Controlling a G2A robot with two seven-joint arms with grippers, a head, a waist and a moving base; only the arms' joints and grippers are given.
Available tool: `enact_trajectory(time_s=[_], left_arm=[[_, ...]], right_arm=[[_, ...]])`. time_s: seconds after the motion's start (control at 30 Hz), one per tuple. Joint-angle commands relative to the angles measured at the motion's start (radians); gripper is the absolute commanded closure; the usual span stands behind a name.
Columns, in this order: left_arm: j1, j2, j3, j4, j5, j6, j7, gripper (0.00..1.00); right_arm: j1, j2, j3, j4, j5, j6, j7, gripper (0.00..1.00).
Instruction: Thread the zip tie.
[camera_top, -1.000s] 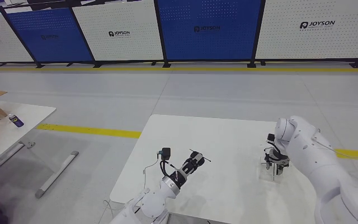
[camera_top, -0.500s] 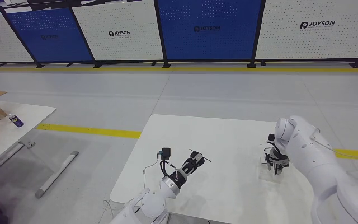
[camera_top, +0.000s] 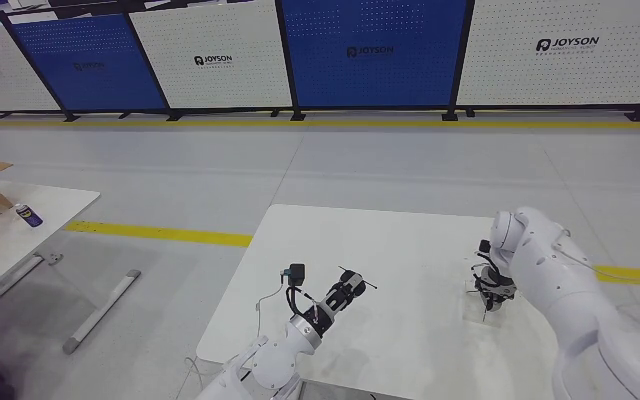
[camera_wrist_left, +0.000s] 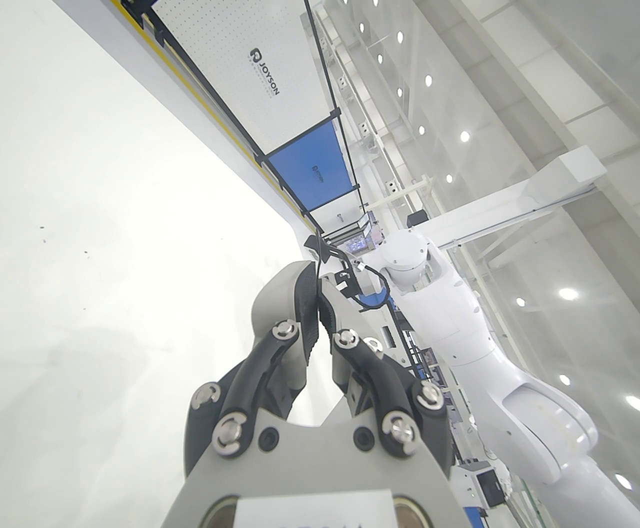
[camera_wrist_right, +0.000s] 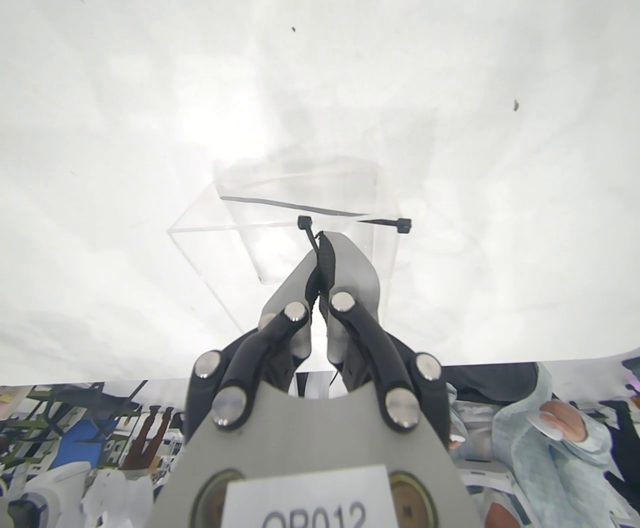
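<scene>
Surface: white table (camera_top: 400, 235) filling the lower middle of the top view, blue and white panels (camera_top: 375, 50) running along the upper edge.
Left gripper (camera_top: 347, 291): sitting at lower centre of the top view; fingers (camera_wrist_left: 277, 300) pressing together, pinching a thin black strip (camera_top: 358, 278) sticking out to both sides of the tips; probably a zip tie, too fine to confirm.
Right gripper (camera_top: 489, 296): hanging at the right of the top view, well apart from the left gripper, over a clear box (camera_wrist_right: 215, 260); fingers (camera_wrist_right: 352, 265) pressing together, pinching the zip tie (camera_wrist_right: 305, 224) just behind its head.
Zip tie: head poking out past the right fingertips, strap running back between the pads, its far end hiding behind the fingers.
Second tie (camera_wrist_right: 290, 206): lying across the clear box, head end sticking out past its side wall, not touching the gripper.
Progress: judging early; tie being held, no loop showing, tail not yet entering any head; bringing tail and head together and pushing through remaining.
View differences: right wrist view giving the head, the box walls and the second tie, all shrinking to a faint smudge in the top view; top view giving the gap between the two arms; left wrist view giving the closed pads, with the other arm farther off.
</scene>
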Motion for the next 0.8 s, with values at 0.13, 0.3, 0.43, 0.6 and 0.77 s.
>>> enact_trajectory(time_s=[0.13, 0.3, 0.43, 0.6, 0.77], left_arm=[[0.0, 0.0, 0.0, 0.0, 0.0, 0.0, 0.0, 1.0], [0.0, 0.0, 0.0, 0.0, 0.0, 0.0, 0.0, 1.0], [0.0, 0.0, 0.0, 0.0, 0.0, 0.0, 0.0, 1.0], [0.0, 0.0, 0.0, 0.0, 0.0, 0.0, 0.0, 1.0], [0.0, 0.0, 0.0, 0.0, 0.0, 0.0, 0.0, 1.0]], right_arm=[[0.003, -0.002, 0.003, 0.004, -0.001, -0.028, 0.0, 1.0], [0.003, 0.0, 0.01, 0.009, 0.013, -0.107, 0.0, 1.0], [0.004, 0.003, 0.013, 0.017, 0.023, -0.164, 0.0, 1.0], [0.008, 0.012, 0.025, 0.038, 0.053, -0.281, 0.0, 1.0], [0.009, 0.018, 0.03, 0.05, 0.064, -0.328, 0.0, 1.0]])
